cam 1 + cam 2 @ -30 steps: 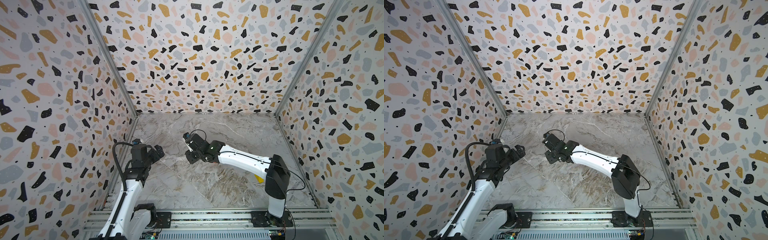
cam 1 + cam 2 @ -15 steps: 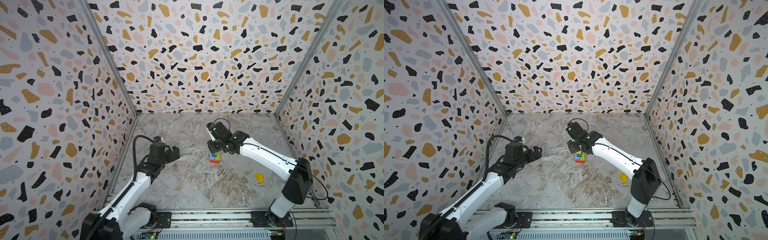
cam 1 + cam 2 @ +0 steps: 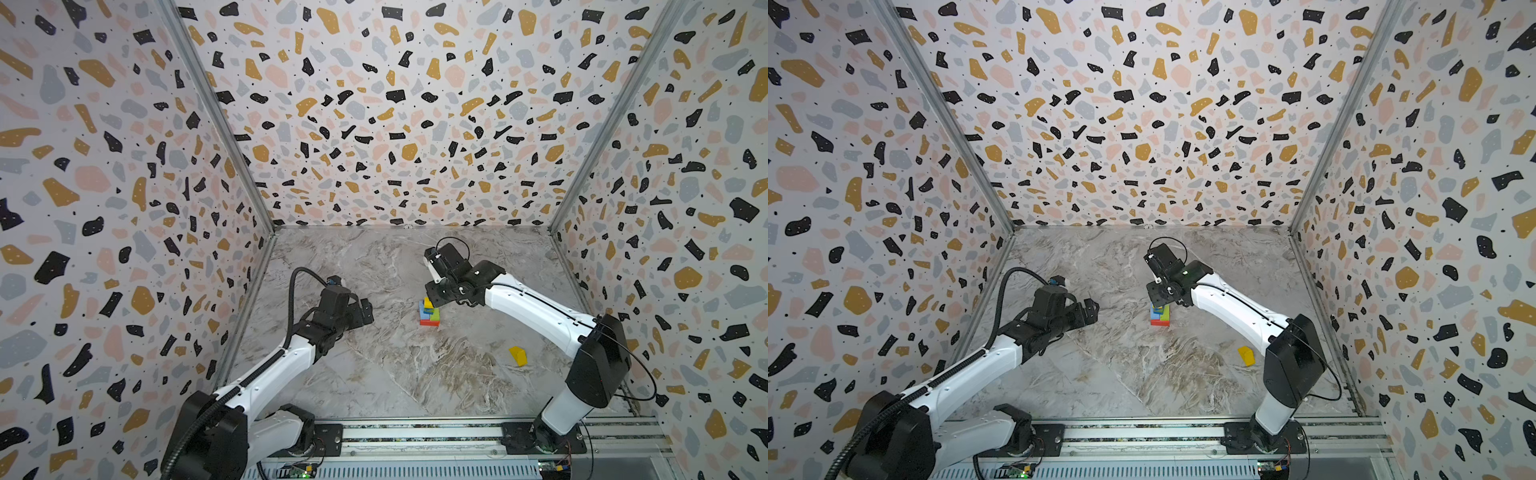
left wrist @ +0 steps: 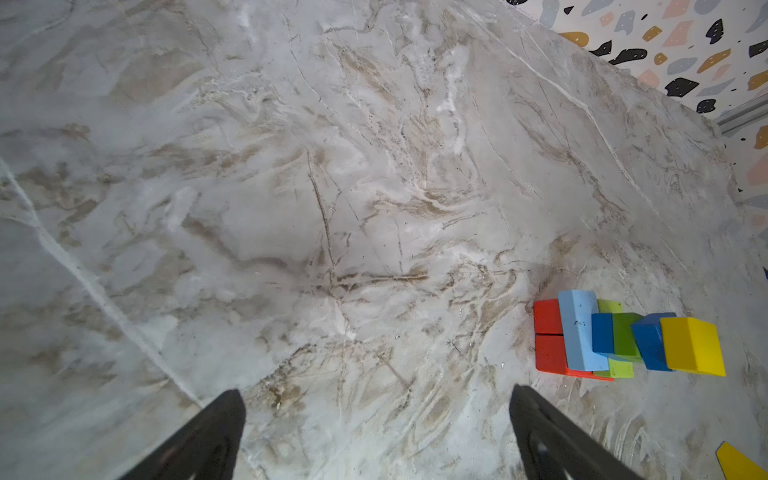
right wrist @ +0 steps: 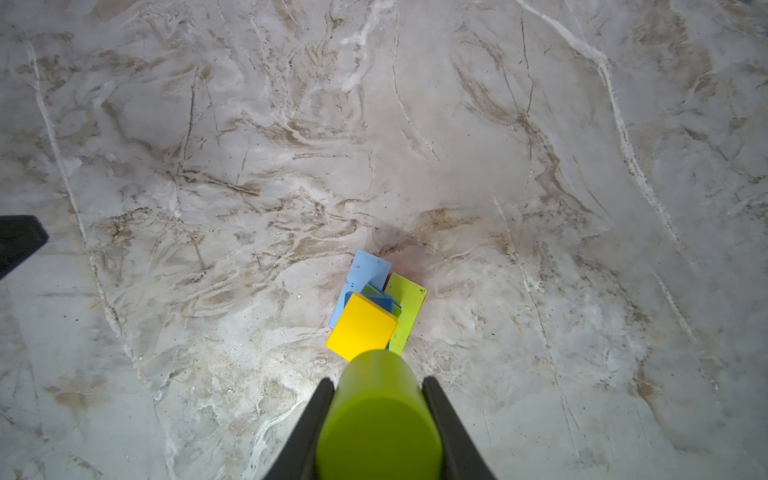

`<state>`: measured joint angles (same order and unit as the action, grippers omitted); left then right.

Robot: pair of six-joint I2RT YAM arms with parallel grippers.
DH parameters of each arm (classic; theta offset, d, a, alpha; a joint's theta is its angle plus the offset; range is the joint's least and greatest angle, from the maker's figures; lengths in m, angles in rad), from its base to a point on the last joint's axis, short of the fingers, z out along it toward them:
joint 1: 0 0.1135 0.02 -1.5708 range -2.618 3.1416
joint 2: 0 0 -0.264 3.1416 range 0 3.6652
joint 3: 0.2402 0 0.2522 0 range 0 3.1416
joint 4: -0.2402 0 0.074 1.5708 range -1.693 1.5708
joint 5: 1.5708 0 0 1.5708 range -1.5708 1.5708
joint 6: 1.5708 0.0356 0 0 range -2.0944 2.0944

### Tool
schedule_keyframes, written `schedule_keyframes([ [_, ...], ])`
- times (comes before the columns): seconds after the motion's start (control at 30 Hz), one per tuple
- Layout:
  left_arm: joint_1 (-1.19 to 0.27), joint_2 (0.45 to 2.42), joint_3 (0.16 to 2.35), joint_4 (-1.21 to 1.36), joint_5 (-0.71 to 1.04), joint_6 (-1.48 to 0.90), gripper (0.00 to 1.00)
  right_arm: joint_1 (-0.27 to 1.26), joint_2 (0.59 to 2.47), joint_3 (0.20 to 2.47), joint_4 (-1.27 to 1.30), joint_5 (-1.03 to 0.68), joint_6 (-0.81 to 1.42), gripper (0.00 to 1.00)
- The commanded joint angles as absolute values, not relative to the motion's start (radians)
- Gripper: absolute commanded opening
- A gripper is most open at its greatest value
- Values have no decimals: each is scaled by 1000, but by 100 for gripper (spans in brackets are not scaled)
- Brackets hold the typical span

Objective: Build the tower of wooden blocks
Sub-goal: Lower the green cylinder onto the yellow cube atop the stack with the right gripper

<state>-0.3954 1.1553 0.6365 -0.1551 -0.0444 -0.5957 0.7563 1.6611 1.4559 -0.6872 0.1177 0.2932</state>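
Right wrist view: the lime cylinder (image 5: 378, 432) was seen clamped between the fingers of the right tool (image 5: 377, 386), gripped across its curved flanks with one round end turned toward the camera. Just ahead of it the wood block tower (image 5: 376, 303) was found standing on the table (image 5: 208, 166). Its yellow cube (image 5: 360, 325) sat uppermost, twisted out of line with the lime bar (image 5: 406, 309) and pale blue slab (image 5: 365, 270) lower down. In both top views the stack was placed near the middle of the table, beneath the right tool. The left tool (image 4: 374, 392) was held with its jaws spread wide and nothing between them, over bare table and well apart from the tower. Red slabs (image 4: 548, 340) were made out at the base in the left wrist view. A yellow wedge (image 3: 518, 355) was left lying alone, nearer the right arm's base.

The blocks were judged light, stiff and smoothly painted, so slipping was to be expected under a loose grip. A cylinder held on its round sides was reckoned liable to swivel; a hold at mid-length was thought best, with the flat end kept level for setting down. As nothing appeared to bind the stack, a sideways nudge was judged enough to topple it. The wedge was thought better taken by its two flat parallel faces than by the slope.
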Motion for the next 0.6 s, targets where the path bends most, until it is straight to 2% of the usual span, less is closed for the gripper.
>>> schedule_keyframes([
  [0.0, -404, 1163, 630, -101, -61, -606, 100, 755, 1648, 1456, -686, 99, 288, 27],
  [0.57, -412, 1248, 631, -106, -67, -583, 100, 755, 1686, 1443, -666, 72, 292, 27],
])
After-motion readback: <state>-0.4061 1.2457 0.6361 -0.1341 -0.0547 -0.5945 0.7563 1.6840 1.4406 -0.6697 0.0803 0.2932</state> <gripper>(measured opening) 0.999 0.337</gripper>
